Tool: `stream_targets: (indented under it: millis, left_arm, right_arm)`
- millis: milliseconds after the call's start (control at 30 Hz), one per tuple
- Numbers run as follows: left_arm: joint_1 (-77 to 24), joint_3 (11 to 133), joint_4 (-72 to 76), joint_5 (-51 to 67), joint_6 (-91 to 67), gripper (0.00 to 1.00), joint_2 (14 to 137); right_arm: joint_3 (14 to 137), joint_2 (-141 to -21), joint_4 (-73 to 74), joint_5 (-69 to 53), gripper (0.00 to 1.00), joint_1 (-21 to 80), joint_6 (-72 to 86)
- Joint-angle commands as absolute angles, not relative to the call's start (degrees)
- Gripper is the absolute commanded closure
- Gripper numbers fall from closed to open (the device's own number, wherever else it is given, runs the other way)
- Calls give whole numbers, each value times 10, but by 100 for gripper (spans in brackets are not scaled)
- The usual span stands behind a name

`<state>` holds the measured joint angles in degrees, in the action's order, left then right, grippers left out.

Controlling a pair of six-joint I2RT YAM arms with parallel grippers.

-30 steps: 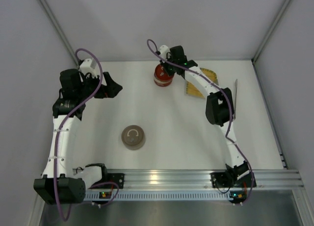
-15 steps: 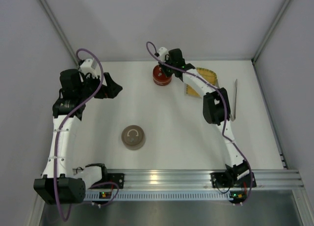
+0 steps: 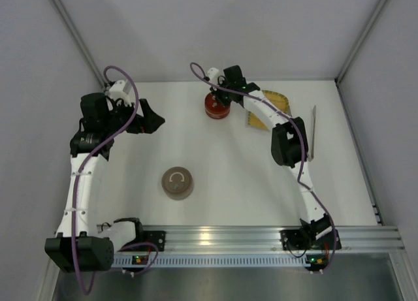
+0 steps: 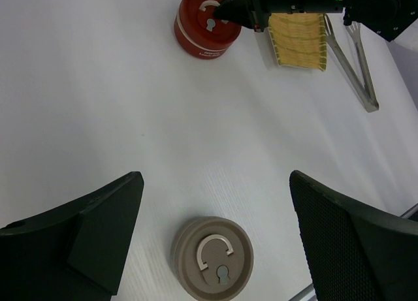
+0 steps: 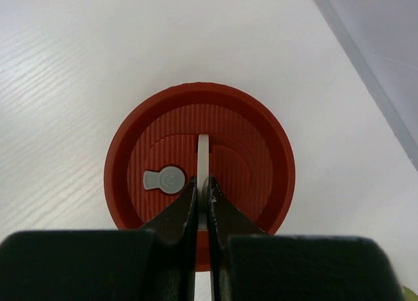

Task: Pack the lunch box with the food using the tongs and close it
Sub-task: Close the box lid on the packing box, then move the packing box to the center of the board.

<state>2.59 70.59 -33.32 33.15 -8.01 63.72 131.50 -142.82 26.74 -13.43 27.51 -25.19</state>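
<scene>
Moved: my right gripper (image 5: 202, 183) crept down over the red tin (image 5: 251, 157).
Grip: pinched narrow on its white handle (image 5: 203, 151).
Other side: my left gripper (image 4: 215, 177) gapes wide, empty.
Tongs (image 3: 313, 128): table's 3 o'clock edge.

Left claw hanging wide open, right claw reaching far out and pinched shut.

The left arm rises from its base and bends at the elbow. The left gripper (image 3: 149, 120) sits well above the table and tilts down, its two black fingers (image 4: 98, 229) spread as far apart as they go, with nothing between them. The right arm stretches forward, its wrist bent down. The right gripper (image 5: 201, 183) has its jaws pressed together on a thin white handle (image 5: 203, 151), which runs straight ahead from the claw tips.
</scene>
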Motion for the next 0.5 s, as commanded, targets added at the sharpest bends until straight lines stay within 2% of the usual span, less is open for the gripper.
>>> stream_targets:
  millis: [0, 133, 233, 467]
  left_arm:
    - [25, 718, -345, 349, -75, 2, 628]
    - [25, 718, -351, 357, -76, 2, 616]
    - [25, 716, -357, 362, -70, 2, 607]
    - [26, 680, -348, 350, -70, 2, 574]
  right_arm:
    - [1281, -1383, 407, -148, 100, 289, -300]
    - [1205, -1328, 432, -175, 100, 297, -307]
    - [1085, -1256, 432, -202, 100, 302, -298]
    - [791, -990, 350, -207, 100, 355, -248]
